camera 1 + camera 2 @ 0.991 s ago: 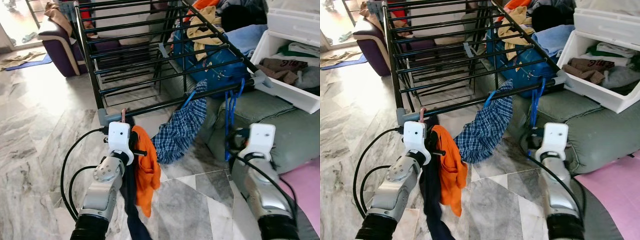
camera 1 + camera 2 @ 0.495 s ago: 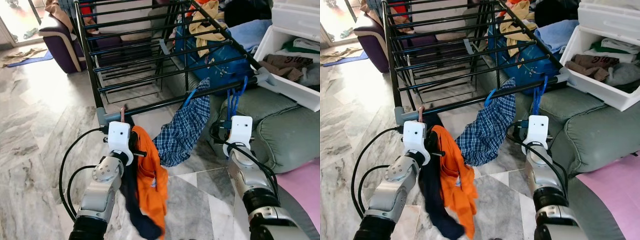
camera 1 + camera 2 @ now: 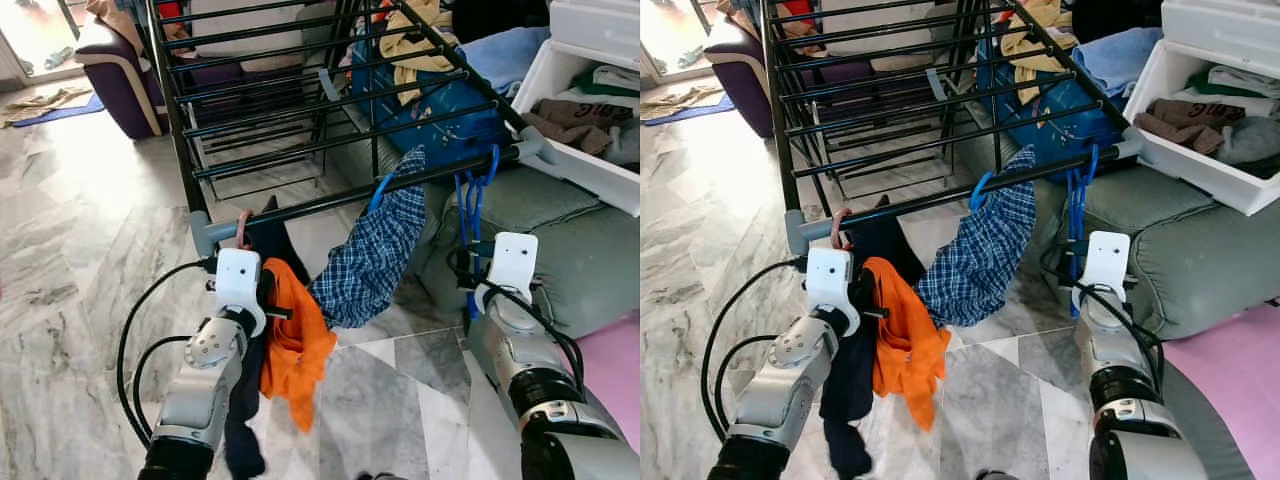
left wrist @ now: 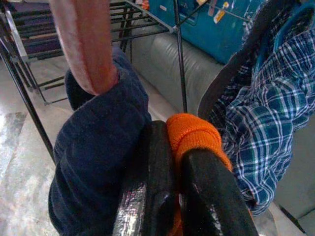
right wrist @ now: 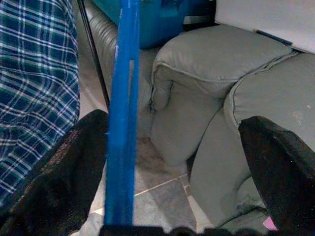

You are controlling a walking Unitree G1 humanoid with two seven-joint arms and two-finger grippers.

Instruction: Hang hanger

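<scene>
From the head views, the left gripper (image 3: 262, 300) is reaching just under the front rail of the black metal drying rack (image 3: 330, 200), where a pink plastic hanger hook (image 3: 243, 226) is sitting, with a dark navy garment (image 3: 852, 380) and an orange knit garment (image 3: 296, 345) dangling. The left wrist view is showing those jaws pinched together on the orange knit. The right wrist view is showing the right gripper (image 5: 172, 167) spread wide around a blue plastic hanger (image 5: 120, 113) beside a grey cushion (image 5: 206, 98).
</scene>
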